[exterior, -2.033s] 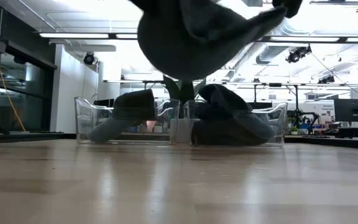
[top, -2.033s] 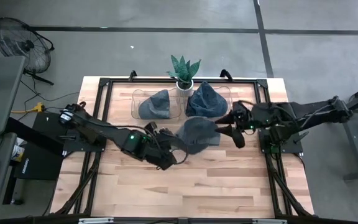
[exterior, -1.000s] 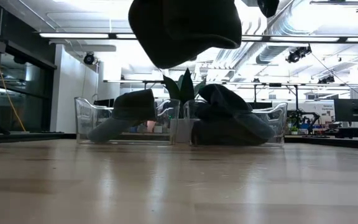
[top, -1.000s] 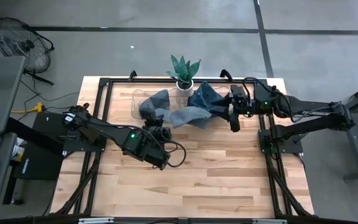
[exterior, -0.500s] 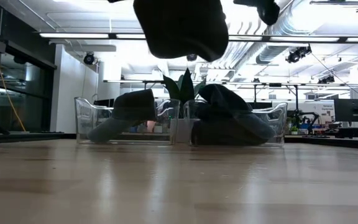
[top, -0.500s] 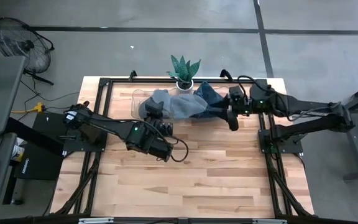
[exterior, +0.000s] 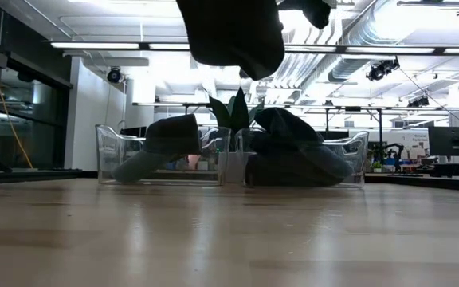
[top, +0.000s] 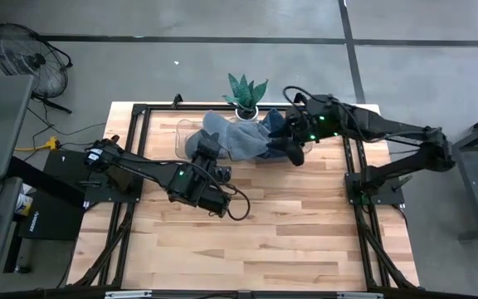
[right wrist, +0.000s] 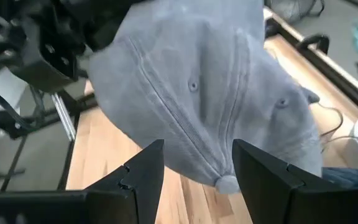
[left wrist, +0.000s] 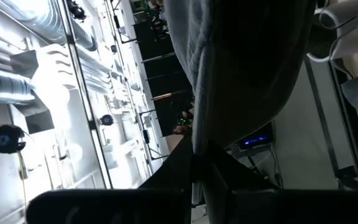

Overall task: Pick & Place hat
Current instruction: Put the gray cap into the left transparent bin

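Observation:
A grey cap (top: pixel 237 139) hangs in the air over the two clear bins at the far edge and shows as a dark shape (exterior: pixel 233 32) in the low view. My left gripper (top: pixel 208 148) is shut on its left end. My right gripper (top: pixel 293 154) is open just to the cap's right. In the right wrist view its fingers (right wrist: pixel 138 171) stand on either side of the crown (right wrist: pixel 197 93), near the top button (right wrist: pixel 227 182), with no touch showing. Each bin holds another cap. My left gripper pinches the cap's edge (left wrist: pixel 196 146) between its two fingers (left wrist: pixel 197 165), coming from the table's near-left side. The cloth runs away from the fingers in one hanging sheet. The cap is lifted clear of the table, above the left bin.
The left bin (top: pixel 191 131) holds a grey cap and the right bin (exterior: pixel 349 163) a darker blue one (top: pixel 276 124). A potted plant (top: pixel 246 91) stands behind them. Black frame rails run along the table's sides, and bare wood (top: pixel 289 232) spreads toward the near edge.
My left gripper has carried the cap toward the far edge, from over the open table to above the bins. My right gripper has moved left and toward the far edge, closer to the cap.

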Tool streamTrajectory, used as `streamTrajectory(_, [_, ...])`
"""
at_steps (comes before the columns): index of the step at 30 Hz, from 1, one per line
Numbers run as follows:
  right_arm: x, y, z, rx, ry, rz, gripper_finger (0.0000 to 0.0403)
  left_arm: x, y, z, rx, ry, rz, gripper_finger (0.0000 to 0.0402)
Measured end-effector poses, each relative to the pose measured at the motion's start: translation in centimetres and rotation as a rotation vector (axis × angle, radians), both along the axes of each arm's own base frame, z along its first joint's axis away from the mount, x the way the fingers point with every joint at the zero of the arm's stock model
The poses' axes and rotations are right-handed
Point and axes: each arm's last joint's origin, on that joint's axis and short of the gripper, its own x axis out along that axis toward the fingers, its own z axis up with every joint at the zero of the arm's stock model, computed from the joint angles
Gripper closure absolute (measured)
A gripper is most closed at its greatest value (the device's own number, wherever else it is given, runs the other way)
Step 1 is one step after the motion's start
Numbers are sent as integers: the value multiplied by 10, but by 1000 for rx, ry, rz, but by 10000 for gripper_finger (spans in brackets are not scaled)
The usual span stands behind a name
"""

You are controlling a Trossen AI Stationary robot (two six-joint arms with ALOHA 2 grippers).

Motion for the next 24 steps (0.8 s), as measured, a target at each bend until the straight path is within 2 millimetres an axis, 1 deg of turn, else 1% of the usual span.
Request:
streamTrajectory(6, [23,-4,11,15,75,46,220,0,0,0,7,0,1,394])
streamTrajectory(9, [30,-5,17,9,75,61,220,0,0,0,9,-1,1,394])
streamTrajectory(13, [36,-6,24,43,54,105,217,0,0,1,21,-5,3,394])
streamTrajectory(17, [41,-11,22,78,63,108,201,0,0,1,30,-10,5,394])
streamTrajectory(24, [54,-15,11,120,76,133,151,1,0,1,23,-34,6,394])
